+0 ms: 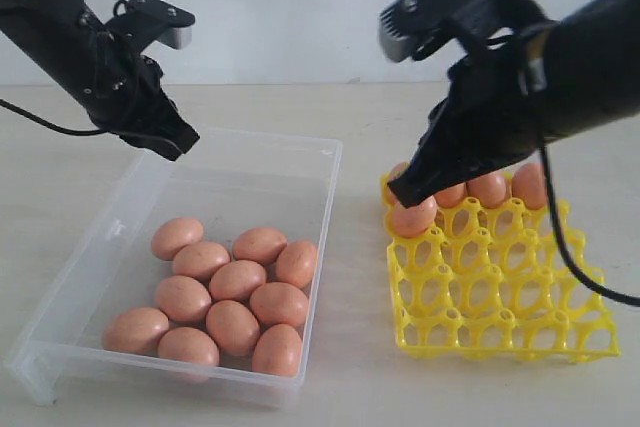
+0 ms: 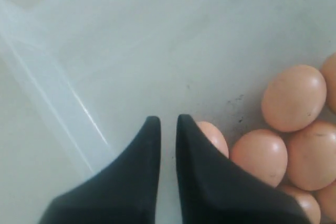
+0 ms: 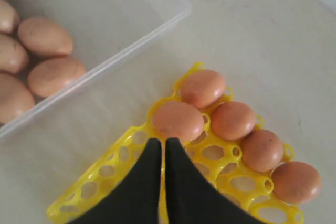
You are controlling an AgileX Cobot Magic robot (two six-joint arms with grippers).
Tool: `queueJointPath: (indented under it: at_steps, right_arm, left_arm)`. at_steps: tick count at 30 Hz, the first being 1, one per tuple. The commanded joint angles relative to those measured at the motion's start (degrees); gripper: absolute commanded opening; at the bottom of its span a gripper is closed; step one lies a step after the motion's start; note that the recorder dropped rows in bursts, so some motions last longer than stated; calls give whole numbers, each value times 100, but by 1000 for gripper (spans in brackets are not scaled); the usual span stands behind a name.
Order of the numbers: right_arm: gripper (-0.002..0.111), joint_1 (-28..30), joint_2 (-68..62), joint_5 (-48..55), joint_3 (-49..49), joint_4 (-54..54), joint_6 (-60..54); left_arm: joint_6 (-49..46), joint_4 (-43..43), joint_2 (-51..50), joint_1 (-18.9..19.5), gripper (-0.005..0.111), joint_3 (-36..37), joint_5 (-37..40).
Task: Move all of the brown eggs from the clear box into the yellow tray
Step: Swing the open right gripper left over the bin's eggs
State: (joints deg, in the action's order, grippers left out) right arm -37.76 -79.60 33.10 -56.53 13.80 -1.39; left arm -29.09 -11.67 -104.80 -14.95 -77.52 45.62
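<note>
Eleven brown eggs [image 1: 237, 280] lie clustered in the clear box [image 1: 240, 187], lower left of the exterior frame; five more sit in the yellow tray [image 1: 500, 317], lower right. Left gripper [image 2: 164, 121] has its jaws almost together and empty over the box's bare floor. Right gripper [image 3: 163, 142] is closed and empty over the tray. Eggs judged light, smooth and brittle: grip gently across the middle.

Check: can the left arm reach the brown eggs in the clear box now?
Probably yes. The left gripper hangs above the open-topped clear box, with nothing between it and the brown eggs, though its jaws are shut.
</note>
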Motion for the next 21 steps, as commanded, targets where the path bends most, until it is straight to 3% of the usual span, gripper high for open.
queueJointPath:
  at_steps: [1,7,11,21]
  right_arm:
    - [0,-6,-1093,1064,-1233,-938,-1975]
    - [0,-6,-2248,2229,-2853,-2115,-4153]
    - [0,-6,-2850,2344,-3526,-2416,-4606]
    - [0,-144,-3559,1791,-3681,-2786,-5592]
  left_arm:
    - [118,-119,326,178,8,41,48]
    - [104,-119,588,233,8,258,61]
    - [94,-81,686,233,8,436,35]
    - [-188,88,727,245,8,805,-385]
